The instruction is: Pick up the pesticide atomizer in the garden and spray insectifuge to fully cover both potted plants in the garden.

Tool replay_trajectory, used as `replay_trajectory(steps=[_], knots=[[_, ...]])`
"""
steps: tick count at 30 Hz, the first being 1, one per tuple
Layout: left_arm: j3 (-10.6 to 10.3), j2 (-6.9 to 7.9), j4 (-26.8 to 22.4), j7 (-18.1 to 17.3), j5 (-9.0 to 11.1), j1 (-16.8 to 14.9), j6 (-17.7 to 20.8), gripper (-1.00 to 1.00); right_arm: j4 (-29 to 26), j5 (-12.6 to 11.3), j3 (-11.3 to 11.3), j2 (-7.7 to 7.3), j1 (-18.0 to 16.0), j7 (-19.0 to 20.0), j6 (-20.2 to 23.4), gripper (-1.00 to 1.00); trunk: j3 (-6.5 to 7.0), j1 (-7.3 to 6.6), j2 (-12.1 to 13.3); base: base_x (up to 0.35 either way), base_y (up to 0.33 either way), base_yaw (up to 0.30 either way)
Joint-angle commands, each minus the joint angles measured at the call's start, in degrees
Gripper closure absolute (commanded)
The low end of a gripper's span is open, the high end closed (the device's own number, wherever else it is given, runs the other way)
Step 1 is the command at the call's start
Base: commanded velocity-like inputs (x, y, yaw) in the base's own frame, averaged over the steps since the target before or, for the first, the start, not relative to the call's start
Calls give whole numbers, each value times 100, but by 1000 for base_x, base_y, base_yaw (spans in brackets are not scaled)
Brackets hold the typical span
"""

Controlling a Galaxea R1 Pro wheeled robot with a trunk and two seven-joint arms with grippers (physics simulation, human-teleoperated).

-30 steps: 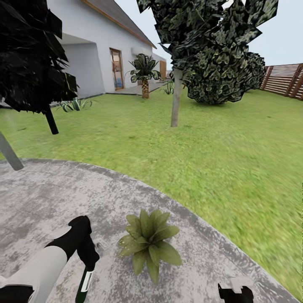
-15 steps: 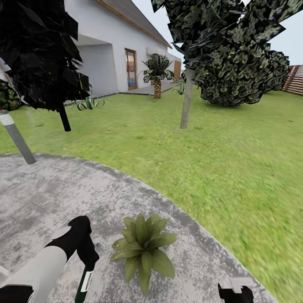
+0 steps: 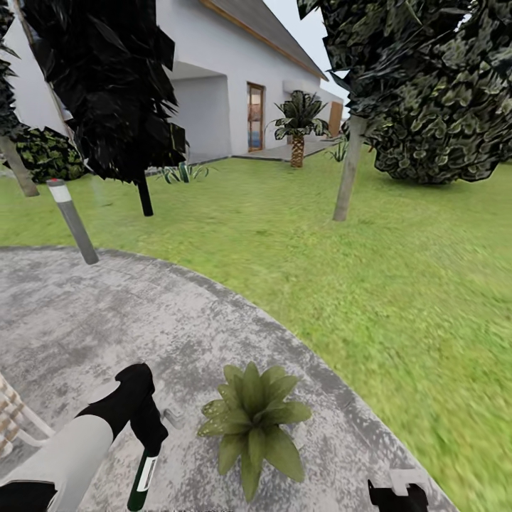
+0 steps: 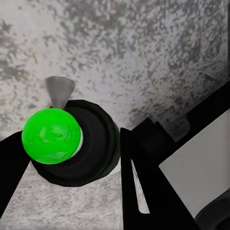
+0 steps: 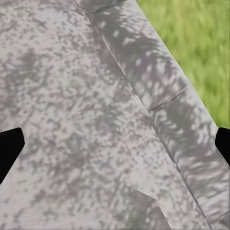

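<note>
One potted plant [image 3: 252, 419], a low rosette of pointed green leaves, stands on the grey paved patio [image 3: 85, 320] near its curved edge. Just left of it my left gripper [image 3: 151, 435] is shut on the pesticide atomizer [image 3: 144, 475], a dark bottle with a white label hanging below the fingers. The left wrist view looks down on the atomizer [image 4: 72, 143]: a bright green cap on a round black body, clamped in my left gripper [image 4: 74, 165]. My right gripper [image 3: 398, 494] sits low to the plant's right. In the right wrist view the right gripper [image 5: 115, 143] is open over bare paving.
A grey bollard lamp [image 3: 71, 220] stands at the patio's far left edge. A woven chair [image 3: 11, 419] shows at the left border. Lawn [image 3: 398, 284] lies beyond, with a thin tree trunk [image 3: 348, 171], a dark tree [image 3: 107, 85], a palm [image 3: 299, 121] and a white house [image 3: 235, 85].
The camera has swung left, so the whole scene has slid right, bringing the chair into view. Both arms keep their pose, the left still holding the atomizer.
</note>
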Motion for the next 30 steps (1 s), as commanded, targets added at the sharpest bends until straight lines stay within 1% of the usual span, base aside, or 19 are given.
replay_trajectory(steps=[1, 10, 24, 26, 30], knots=[[-26, 2, -8, -44, -27, -4, 54, 100, 12, 61, -32, -3, -3, -35, -19, -100, -5, -1, -2, 0, -252, 277], [-18, 9, -11, -44, -26, -4, 54, 100, 12, 61, -32, -2, -6, -35, -17, -100, -5, -1, -2, 110, -270, 277], [-5, 10, -16, -29, -27, -4, 54, 100, 12, 61, -32, -4, -3, -35, -19, -100, -5, -1, -2, 13, -272, 276], [4, 15, -30, -27, -27, -5, 55, 100, 12, 61, -33, -6, -5, -35, -16, -100, -5, -1, -2, 83, -228, 171], [8, 8, -42, -35, -27, -20, 61, 100, 6, 62, -32, -18, -2, -35, -22, -100, -5, -1, -2, 28, -49, 33]])
